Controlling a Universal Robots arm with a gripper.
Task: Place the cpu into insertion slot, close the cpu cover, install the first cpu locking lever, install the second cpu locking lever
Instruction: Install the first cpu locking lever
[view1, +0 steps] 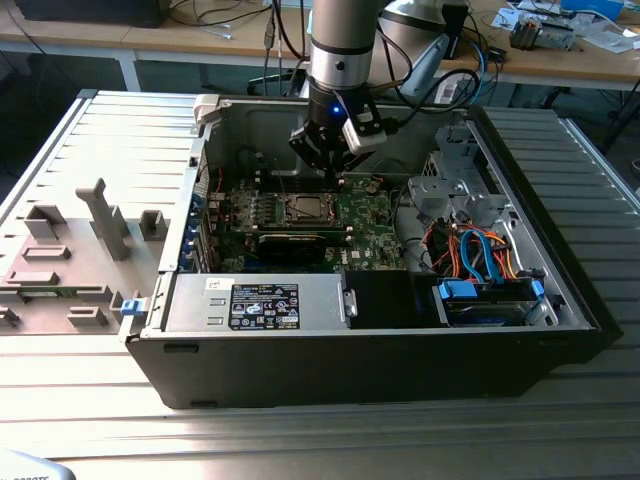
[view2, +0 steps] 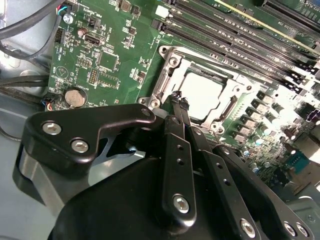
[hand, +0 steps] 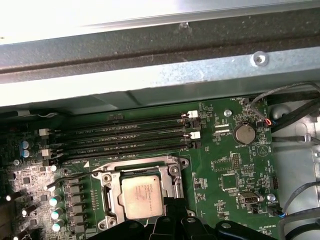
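- The cpu (hand: 141, 196) lies flat in the socket of the green motherboard (hand: 220, 165), metal top up – it shows in both wrist views (view2: 201, 96).
- The cpu cover (view2: 170, 67) is a silver frame around the cpu; whether it is fully pressed down I cannot tell.
- The claw (view2: 180, 104) hangs just above the socket's edge, beside the cpu; its two black fingers (view2: 179, 112) are close together, with nothing between them.
- In the exterior view the claw (view1: 335, 178) is inside the open computer case (view1: 400, 370), over the motherboard's far part, near the case's back wall.
- Four black memory slots (hand: 125, 135) run beside the socket, toward the case wall.
- The case stands on a grey ribbed tabletop (view1: 300, 440).
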